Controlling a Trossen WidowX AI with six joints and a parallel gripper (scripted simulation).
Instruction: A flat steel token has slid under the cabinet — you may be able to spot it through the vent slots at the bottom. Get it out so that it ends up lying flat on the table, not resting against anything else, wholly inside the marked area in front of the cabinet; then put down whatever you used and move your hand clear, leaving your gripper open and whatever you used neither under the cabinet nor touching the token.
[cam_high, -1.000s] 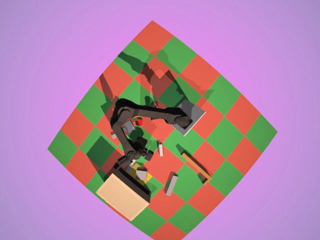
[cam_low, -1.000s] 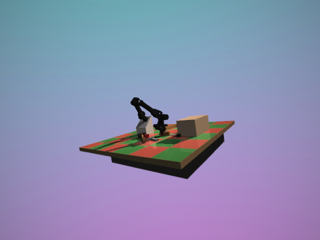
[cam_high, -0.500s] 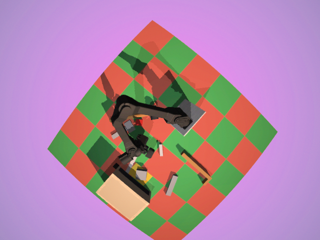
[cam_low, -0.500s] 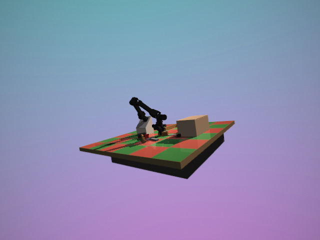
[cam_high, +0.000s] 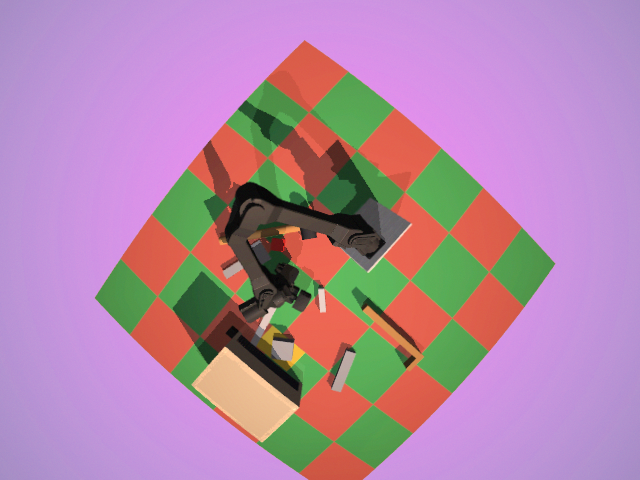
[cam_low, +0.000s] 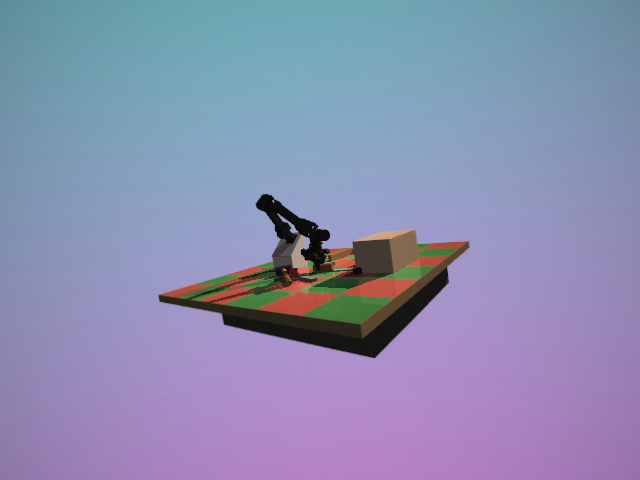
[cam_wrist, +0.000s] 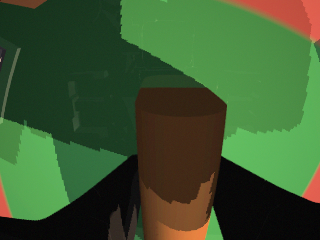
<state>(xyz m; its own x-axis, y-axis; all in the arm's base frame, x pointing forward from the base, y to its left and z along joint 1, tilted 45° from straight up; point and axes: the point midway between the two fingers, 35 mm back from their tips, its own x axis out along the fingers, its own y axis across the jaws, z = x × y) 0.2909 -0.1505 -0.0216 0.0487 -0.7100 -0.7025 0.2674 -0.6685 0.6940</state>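
Note:
The tan cabinet (cam_high: 245, 395) (cam_low: 372, 257) stands at the table's edge, with a dark slotted front. My gripper (cam_low: 317, 266) (cam_wrist: 174, 163) is shut on the tool's brown-orange handle (cam_low: 326, 267) (cam_wrist: 179, 145), low over the table. The tool's pale shaft (cam_high: 266, 320) (cam_low: 343, 269) runs toward the cabinet front. A black piece (cam_high: 232, 331) (cam_low: 357, 270) shows at the front's end; I cannot tell whether it is the tool's head. The yellow marked area (cam_high: 295, 356) lies in front of the cabinet, with a grey block (cam_high: 282, 349) over it. I cannot make out the steel token.
A white block (cam_high: 322, 300), a grey bar (cam_high: 342, 370) and an orange angled bar (cam_high: 390, 330) lie to the right of the arm in the top view. A red cube (cam_high: 277, 244) (cam_low: 293, 272), a grey slab (cam_high: 260, 252) and a pale block (cam_high: 232, 269) are beside the arm.

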